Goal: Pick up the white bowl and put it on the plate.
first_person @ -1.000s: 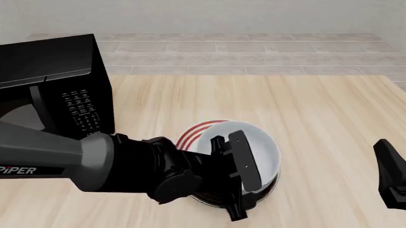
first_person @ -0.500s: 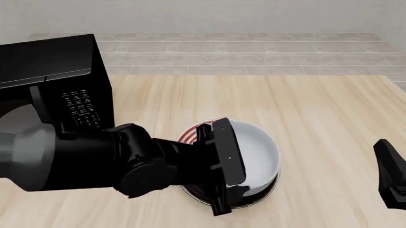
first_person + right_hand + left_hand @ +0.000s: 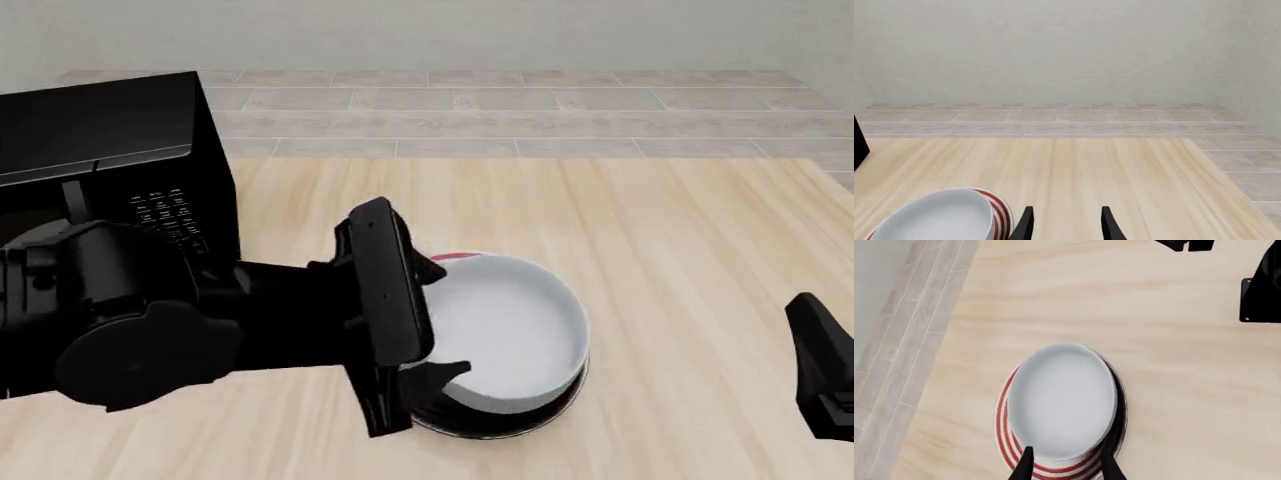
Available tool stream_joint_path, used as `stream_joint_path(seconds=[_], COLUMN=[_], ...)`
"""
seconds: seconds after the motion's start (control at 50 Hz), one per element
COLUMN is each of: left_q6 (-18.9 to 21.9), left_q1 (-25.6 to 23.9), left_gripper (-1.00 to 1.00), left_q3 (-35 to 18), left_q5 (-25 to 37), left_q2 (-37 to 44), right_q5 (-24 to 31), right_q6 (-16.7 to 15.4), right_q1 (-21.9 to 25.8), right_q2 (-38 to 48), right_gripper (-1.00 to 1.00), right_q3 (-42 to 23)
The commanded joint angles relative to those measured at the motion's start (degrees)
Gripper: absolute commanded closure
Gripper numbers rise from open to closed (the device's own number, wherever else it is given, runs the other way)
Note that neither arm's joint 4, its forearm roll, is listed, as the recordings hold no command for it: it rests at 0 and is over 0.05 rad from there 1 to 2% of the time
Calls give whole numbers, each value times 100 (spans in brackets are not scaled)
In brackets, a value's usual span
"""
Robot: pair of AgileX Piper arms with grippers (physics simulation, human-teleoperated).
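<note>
The white bowl (image 3: 514, 330) sits on the plate (image 3: 447, 257), whose red rings peek out at the bowl's far left edge. From the left wrist view I look down on the bowl (image 3: 1061, 400) and the plate's rings (image 3: 1006, 440). My left gripper (image 3: 414, 395) hangs open above the bowl's left rim, its fingertips (image 3: 1026, 466) apart and holding nothing. My right gripper (image 3: 821, 370) stands open at the table's right edge, well clear of the bowl (image 3: 934, 217) and the plate (image 3: 999, 212).
A black microwave (image 3: 107, 170) stands at the back left, close behind my left arm. A tiled floor strip and a wall lie past the table's far edge. The right arm's black parts (image 3: 1261, 290) show in the left wrist view.
My left gripper has drawn back to the left and lifted away from the bowl. The bowl stays on the plate. The right arm has not moved.
</note>
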Motion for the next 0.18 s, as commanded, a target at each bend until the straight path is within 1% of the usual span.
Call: stream_joint_path(seconds=[0.02, 0.18], left_q6=[69, 66], left_q1=[147, 274], left_gripper=[-100, -100], left_q3=[298, 499], left_q5=[235, 367], left_q2=[-754, -1265], right_q5=[-15, -15], right_q6=[-4, -5], right_q1=[-8, -10], right_q2=[8, 6], right_gripper=[-100, -100], right_q3=[11, 11])
